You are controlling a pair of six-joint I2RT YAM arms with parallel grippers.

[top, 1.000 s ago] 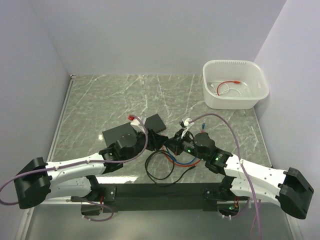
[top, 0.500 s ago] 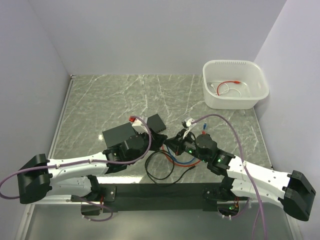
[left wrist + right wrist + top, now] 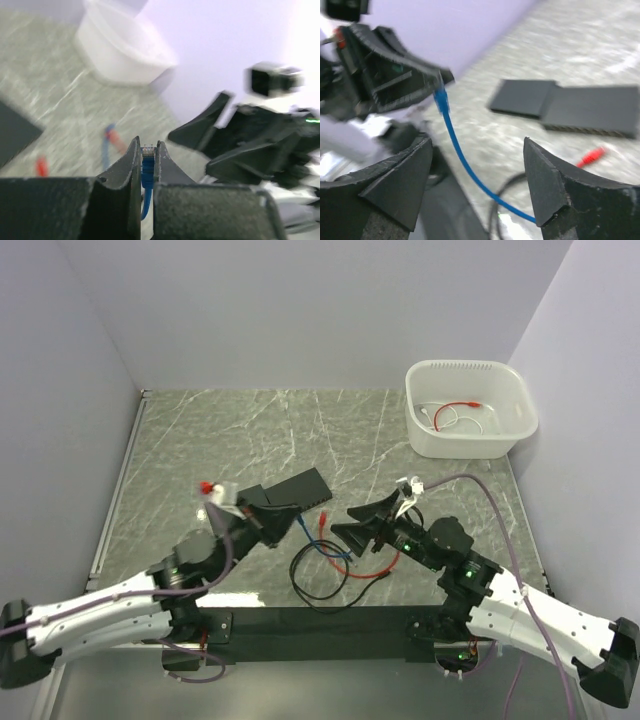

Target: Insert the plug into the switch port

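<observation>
My left gripper (image 3: 147,150) is shut on the blue plug (image 3: 148,161), whose clear tip pokes out between the fingertips. Its blue cable (image 3: 465,160) droops from that gripper down across the right wrist view. In the top view the left gripper (image 3: 297,521) points right, just near of the black switch (image 3: 297,486), which lies flat on the marble. The right gripper (image 3: 343,523) faces it a short way off, open, and the cable passes between its fingers (image 3: 400,185) untouched. The switch (image 3: 570,107) lies beyond them; its ports show along the near edge.
A white bin (image 3: 515,395) with red and white cables stands at the back right. A black cable loop (image 3: 320,580) and a red cable (image 3: 375,565) lie on the marble between the arms. A red plug (image 3: 590,157) rests near the switch.
The left gripper closed on the blue plug and pulled up and to the left. The right gripper opened, let go and rose. The switch now lies uncovered.
</observation>
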